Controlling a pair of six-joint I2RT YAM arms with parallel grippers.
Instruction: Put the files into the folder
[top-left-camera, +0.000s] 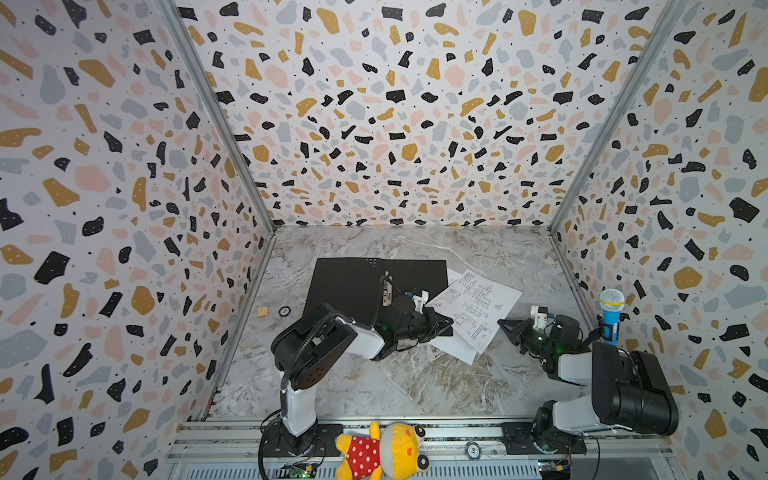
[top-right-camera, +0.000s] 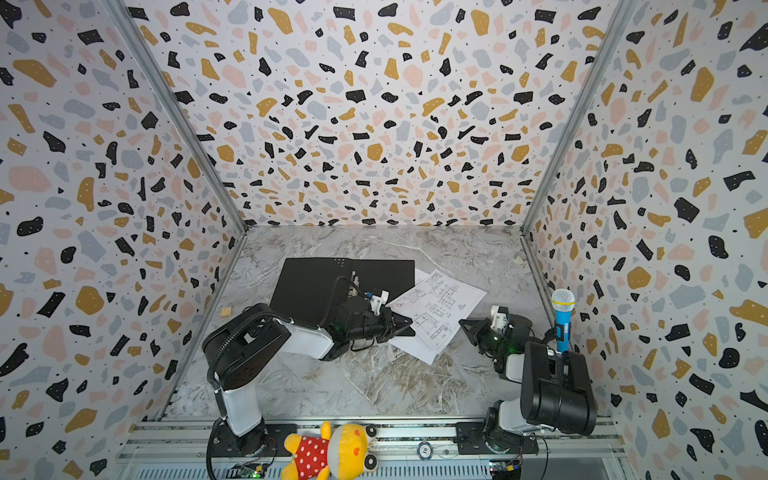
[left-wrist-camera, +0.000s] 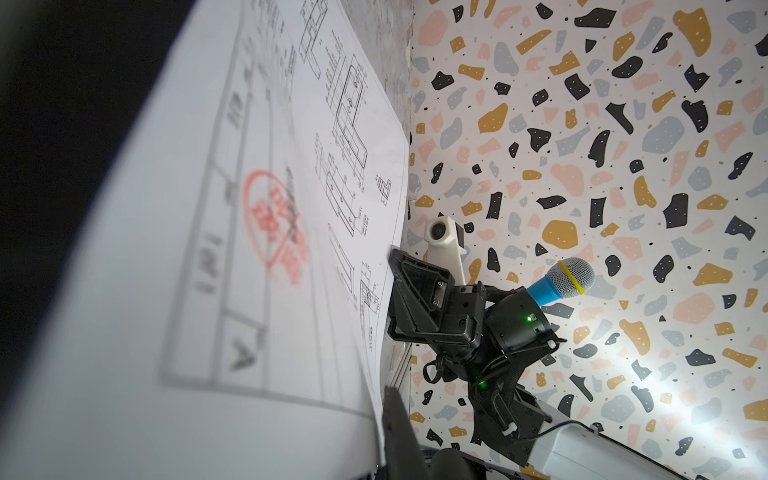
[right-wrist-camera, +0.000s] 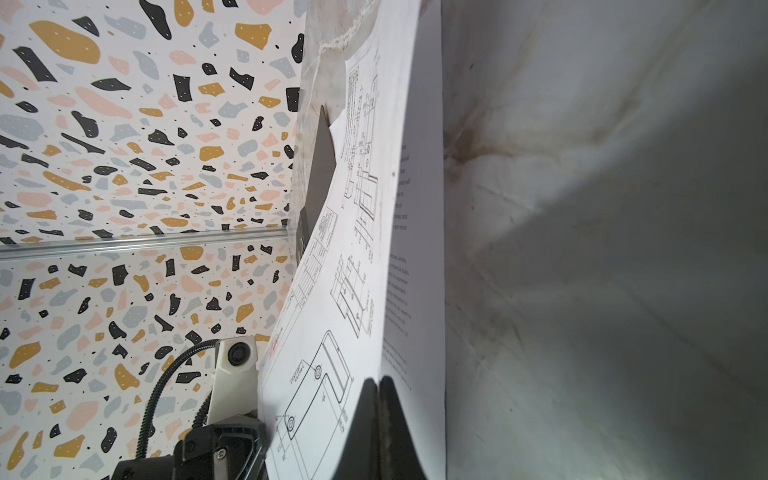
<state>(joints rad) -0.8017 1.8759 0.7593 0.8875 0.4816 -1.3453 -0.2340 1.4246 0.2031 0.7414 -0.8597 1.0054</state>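
A thin, flat card folder (top-left-camera: 345, 282) lies open on the grey marbled worktop (top-left-camera: 415, 382), black inside up, ready to take paper. The two files lie just to its right and overlap its right edge: a white drawing sheet (top-left-camera: 478, 303) of line drawings and tables is above a white printed text sheet (top-left-camera: 457, 351). The left hand (top-left-camera: 449, 323) reaches in at the sheets' folder-side edge with its jaws looking narrow; I cannot tell whether it pinches paper. The right hand (top-left-camera: 503, 323) meets the opposite edge with jaws closed tip to tip, pinching the drawing sheet's edge and holding it raised off the text sheet. Neither file is inside yet.
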